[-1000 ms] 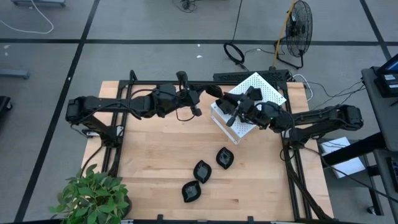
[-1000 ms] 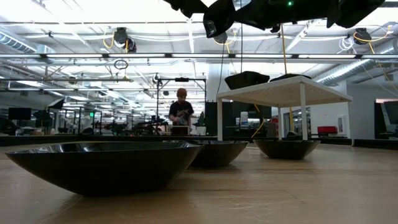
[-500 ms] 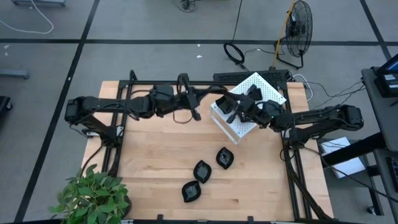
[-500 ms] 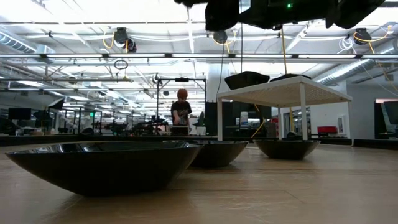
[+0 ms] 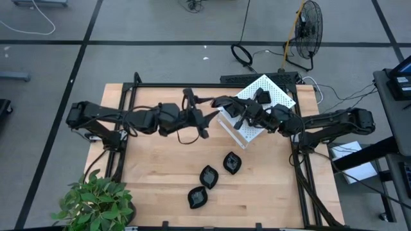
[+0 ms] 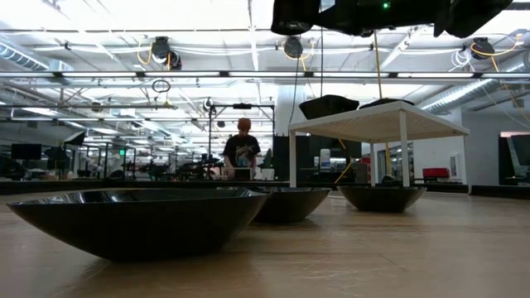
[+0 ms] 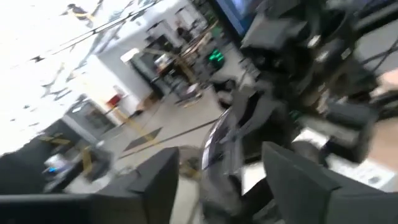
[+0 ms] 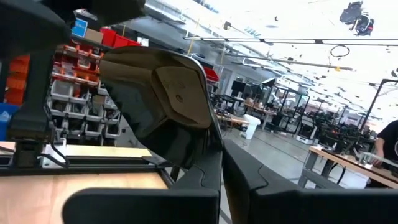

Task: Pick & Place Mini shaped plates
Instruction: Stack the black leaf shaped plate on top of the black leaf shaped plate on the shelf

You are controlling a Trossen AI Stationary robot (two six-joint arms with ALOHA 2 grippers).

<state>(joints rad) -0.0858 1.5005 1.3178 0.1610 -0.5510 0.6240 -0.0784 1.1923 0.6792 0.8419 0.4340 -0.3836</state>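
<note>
Over the far middle of the wooden table (image 5: 160, 167), both arms stretched out high toward each other, tips nearly meeting just beside the white perforated box (image 5: 273, 90). Left arm reaching in from the table's left edge, forearm running along the far half, left gripper (image 5: 207, 117) aimed at the right arm, its fingers (image 7: 155, 186) spread apart and released, nothing clamped between them; in the left wrist view, only a blurred dark shape just beyond that gap. Right arm coming in from the right edge across the box's near side, right gripper (image 5: 223, 104) turned toward the left one and clenched on the edge of a glossy black mini plate (image 8: 168, 87), carried tilted on edge above the pinched fingers, clear of the tabletop. On the table's near half, three leaf-shaped plates (image 5: 209, 176) lying flat in a slanting row, close to one another but apart, well clear of both grippers. On top of the box, two further dark dishes (image 5: 262, 95), seen in the low view as dark shapes on the white lid. Far behind the table, a person (image 6: 242, 149) standing in the room.
</note>
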